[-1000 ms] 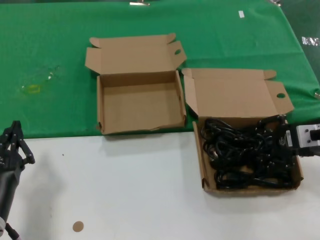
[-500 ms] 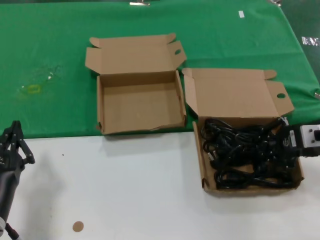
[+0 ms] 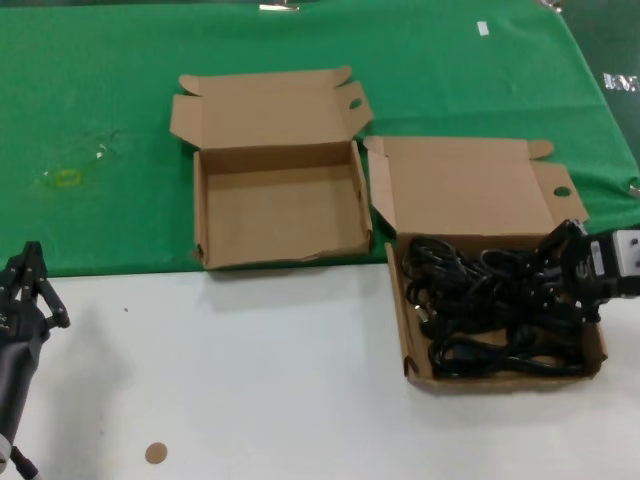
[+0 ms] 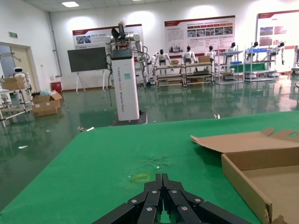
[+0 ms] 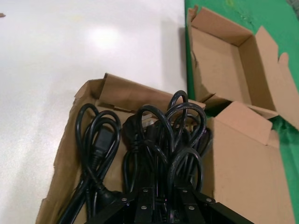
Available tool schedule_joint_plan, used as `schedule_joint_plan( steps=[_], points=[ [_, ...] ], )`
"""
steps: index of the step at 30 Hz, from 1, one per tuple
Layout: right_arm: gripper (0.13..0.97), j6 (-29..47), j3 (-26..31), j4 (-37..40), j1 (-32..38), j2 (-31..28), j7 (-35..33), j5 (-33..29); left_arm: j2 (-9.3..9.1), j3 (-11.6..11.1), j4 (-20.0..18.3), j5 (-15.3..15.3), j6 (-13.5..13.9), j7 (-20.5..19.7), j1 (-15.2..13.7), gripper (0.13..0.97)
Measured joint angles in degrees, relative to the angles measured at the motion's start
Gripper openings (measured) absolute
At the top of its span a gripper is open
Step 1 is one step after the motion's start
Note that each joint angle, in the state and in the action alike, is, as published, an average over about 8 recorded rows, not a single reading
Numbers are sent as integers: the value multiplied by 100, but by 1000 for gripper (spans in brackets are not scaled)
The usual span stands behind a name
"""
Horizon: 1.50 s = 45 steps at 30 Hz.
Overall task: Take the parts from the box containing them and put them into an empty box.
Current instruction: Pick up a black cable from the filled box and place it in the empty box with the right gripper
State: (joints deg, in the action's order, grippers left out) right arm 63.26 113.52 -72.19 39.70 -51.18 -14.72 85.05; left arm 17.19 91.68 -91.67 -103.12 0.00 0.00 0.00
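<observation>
The right gripper (image 3: pixel 572 262) has risen, lifting one of the parts (image 3: pixel 545 262).

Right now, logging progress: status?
Right gripper shut on cord in full box. Left gripper parked, shut. Empty box unobstructed.

head view: looks forward and down from up high, takes in both boxes side by side.
left wrist view: sits low at the table edge, faces out across the green cloth (image 4: pixel 103 172) into the hall.
right wrist view: close above the full box (image 5: pixel 70 154), looking along it.
shared: the empty box (image 3: pixel 275 215) shows in all three.
</observation>
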Motion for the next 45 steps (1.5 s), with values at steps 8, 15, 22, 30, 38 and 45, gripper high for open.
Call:
schedule_joint_plan(
  steps=[8,15,22,30,38,45],
  points=[
    [204,107,-25,-101,231,8,202,-15,0,0,0,0,0,0,0,152],
    [204,99,-7,-63,583,204,347,-82,0,0,0,0,0,0,0,152],
    [204,2,95,0,904,528,441,-223,0,0,0,0,0,0,0,152],
    [203,-256,307,70,1270,1146,614,-477,0,0,0,0,0,0,0,152],
    [203,-542,568,293,1622,1851,759,-755,0,0,0,0,0,-1,0,152],
    [203,-770,764,630,1839,2388,798,-940,0,0,0,0,0,-3,0,152]
  ],
)
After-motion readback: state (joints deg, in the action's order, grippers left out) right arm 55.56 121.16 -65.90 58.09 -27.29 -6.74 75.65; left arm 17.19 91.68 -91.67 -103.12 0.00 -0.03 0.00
